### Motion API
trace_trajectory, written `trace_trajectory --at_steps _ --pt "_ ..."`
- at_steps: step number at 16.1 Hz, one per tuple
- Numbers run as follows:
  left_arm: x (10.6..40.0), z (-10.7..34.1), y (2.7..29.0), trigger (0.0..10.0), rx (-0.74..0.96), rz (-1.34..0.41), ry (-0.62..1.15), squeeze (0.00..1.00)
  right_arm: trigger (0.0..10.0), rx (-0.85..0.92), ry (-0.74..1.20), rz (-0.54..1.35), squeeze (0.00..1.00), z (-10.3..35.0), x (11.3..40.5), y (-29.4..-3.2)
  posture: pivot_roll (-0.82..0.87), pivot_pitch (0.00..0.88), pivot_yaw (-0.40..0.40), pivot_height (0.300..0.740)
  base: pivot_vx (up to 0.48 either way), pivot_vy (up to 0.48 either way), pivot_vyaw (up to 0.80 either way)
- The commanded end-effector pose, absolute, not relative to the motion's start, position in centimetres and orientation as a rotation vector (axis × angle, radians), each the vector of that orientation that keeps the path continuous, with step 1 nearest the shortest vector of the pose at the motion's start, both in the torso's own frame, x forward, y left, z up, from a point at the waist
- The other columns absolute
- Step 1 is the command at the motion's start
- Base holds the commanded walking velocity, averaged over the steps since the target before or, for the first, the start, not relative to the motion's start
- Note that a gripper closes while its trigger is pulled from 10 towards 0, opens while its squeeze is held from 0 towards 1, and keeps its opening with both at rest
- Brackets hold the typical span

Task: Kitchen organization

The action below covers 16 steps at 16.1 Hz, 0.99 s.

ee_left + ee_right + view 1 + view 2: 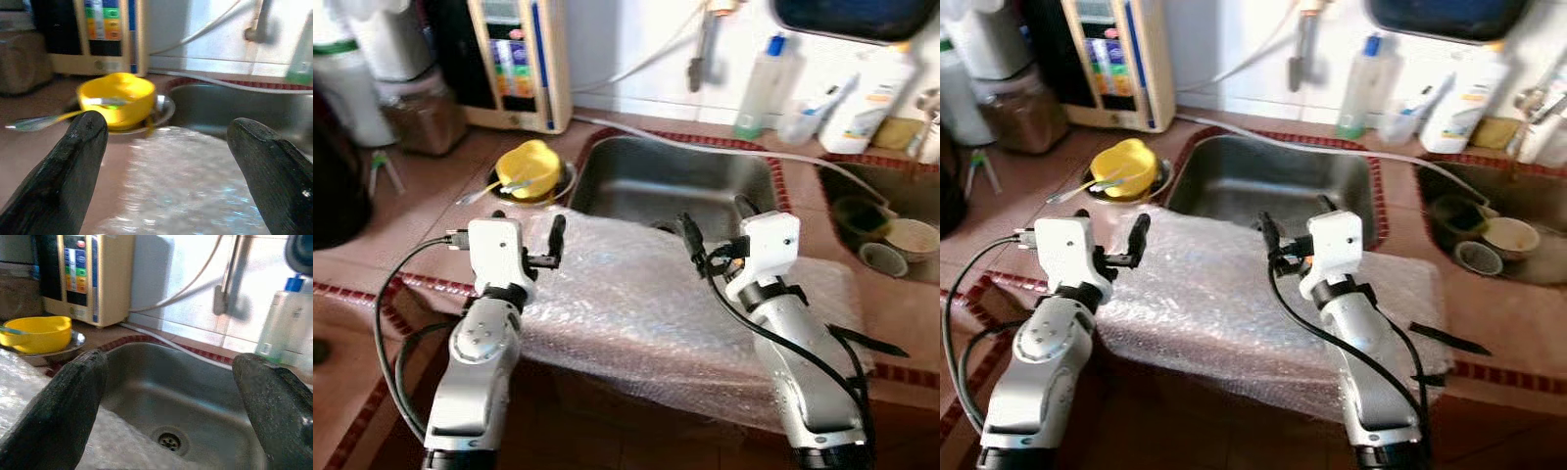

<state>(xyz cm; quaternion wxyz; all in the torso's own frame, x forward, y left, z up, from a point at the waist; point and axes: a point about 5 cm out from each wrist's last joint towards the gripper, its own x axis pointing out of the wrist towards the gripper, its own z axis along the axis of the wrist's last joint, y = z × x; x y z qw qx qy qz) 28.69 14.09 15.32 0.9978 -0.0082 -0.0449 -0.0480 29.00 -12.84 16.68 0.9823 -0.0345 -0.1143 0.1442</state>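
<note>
Both arms are up over the counter, and a big sheet of bubble wrap is spread across the front edge of the worktop, its far edge lapping over the near rim of the steel sink. The left gripper hovers above the sheet's left end with its two black fingers spread wide and nothing between them; from the left wrist view the fingers frame the crinkled plastic below. The right gripper hangs over the sheet's far edge right at the sink, fingers parted just as wide and equally empty, and the right wrist view looks past them down into the basin to the drain. Just left of the sink sits a yellow bowl on a metal dish, a spoon sticking out of it toward the left. Behind that stands a cream microwave oven with a coloured control panel, against the wall. A white hose trails along the back rim of the sink. Along the wall on the right there's a clear bottle with a blue cap and a white bottle. Further right, a second basin holds a couple of small bowls.
</note>
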Motion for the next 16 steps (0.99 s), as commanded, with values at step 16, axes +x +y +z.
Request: trace_trajectory --at_steps 16 --pt "28.53 15.44 14.28 10.0 0.002 -0.114 -0.087 0.00 10.0 -0.064 -0.249 0.290 0.00 16.91 29.15 -12.48 -0.02 0.053 0.007 0.740 0.285 0.000 0.00"
